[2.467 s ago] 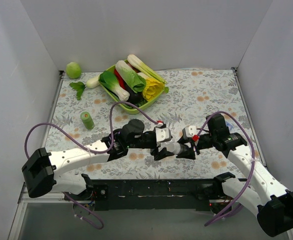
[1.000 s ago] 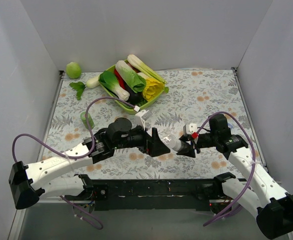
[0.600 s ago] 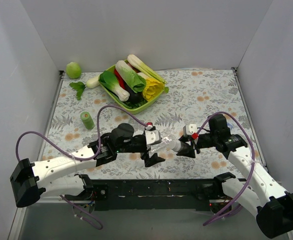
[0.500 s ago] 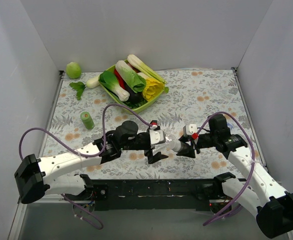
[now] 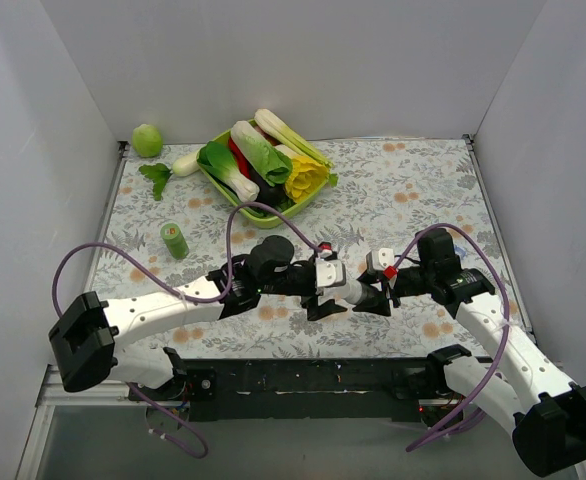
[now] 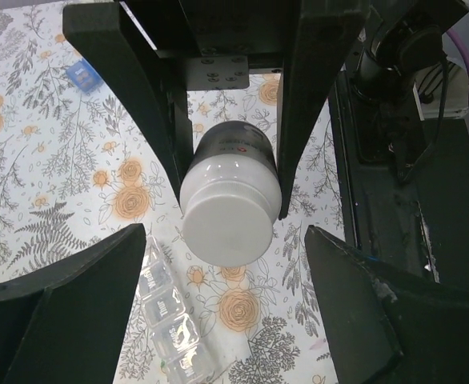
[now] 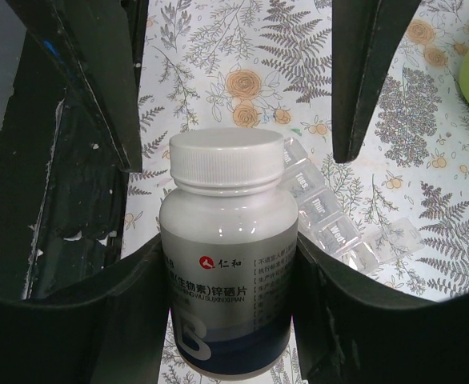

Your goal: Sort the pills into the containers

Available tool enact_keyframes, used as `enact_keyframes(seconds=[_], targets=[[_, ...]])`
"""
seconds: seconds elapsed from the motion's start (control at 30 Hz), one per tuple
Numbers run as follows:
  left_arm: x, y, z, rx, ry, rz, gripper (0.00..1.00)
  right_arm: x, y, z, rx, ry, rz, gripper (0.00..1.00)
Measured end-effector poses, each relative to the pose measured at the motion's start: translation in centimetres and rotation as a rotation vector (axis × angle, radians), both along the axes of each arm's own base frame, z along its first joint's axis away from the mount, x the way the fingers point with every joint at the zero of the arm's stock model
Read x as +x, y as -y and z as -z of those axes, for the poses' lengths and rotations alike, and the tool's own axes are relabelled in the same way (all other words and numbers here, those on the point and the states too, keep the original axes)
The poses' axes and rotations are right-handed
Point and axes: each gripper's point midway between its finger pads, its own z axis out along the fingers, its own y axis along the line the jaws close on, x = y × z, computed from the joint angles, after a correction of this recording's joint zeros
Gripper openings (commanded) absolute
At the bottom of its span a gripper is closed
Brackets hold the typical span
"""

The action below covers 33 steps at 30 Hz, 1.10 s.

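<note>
My right gripper (image 5: 378,297) is shut on a white pill bottle (image 7: 228,264) with a white screw cap and holds it on its side above the table. The bottle also shows in the top view (image 5: 351,292) and in the left wrist view (image 6: 230,200). My left gripper (image 5: 325,295) is open and faces the cap, its fingers (image 6: 58,320) spread wide to either side without touching it. The clear pill-organiser strip (image 6: 166,312) lies on the table under the bottle. It also shows in the right wrist view (image 7: 330,220), its lids marked with days.
A green tray (image 5: 273,215) of vegetables stands at the back. A small green roll (image 5: 175,240), a green ball (image 5: 147,139) and a white radish (image 5: 185,163) lie at the left. A small blue piece (image 6: 82,74) lies on the flowered cloth.
My left gripper has swung and turned, then moved right up to the bottle's cap. The right gripper has held the bottle nearly still.
</note>
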Motion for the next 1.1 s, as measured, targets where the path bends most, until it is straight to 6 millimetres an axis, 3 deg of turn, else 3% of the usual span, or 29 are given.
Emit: enact_keyframes(seconds=[0.1, 0.23, 0.27, 0.37, 0.53, 0.63, 1.1], targets=[[0.1, 0.3, -0.3, -0.007, -0.002, 0.002, 0.68, 0.0, 0.0, 0.0, 0.0, 0.0, 0.0, 0.08], [0.3, 0.8, -0.6, -0.012, -0.007, 0.004, 0.42, 0.0, 0.0, 0.0, 0.0, 0.0, 0.0, 0.08], [0.3, 1.0, -0.6, -0.012, -0.012, 0.004, 0.24, 0.0, 0.0, 0.0, 0.0, -0.001, 0.0, 0.07], [0.2, 1.0, -0.4, -0.004, -0.028, 0.006, 0.0, 0.1, 0.1, 0.1, -0.003, -0.002, 0.004, 0.07], [0.1, 0.9, -0.3, 0.003, -0.089, -0.024, 0.0, 0.0, 0.1, 0.1, -0.004, -0.005, 0.003, 0.07], [0.1, 0.8, -0.4, -0.004, -0.213, -0.096, 0.0, 0.0, 0.0, 0.1, -0.003, -0.007, 0.002, 0.07], [-0.2, 0.3, -1.7, -0.043, -1.21, -0.651, 0.0, 0.1, -0.4, -0.8, 0.031, 0.006, -0.005, 0.07]])
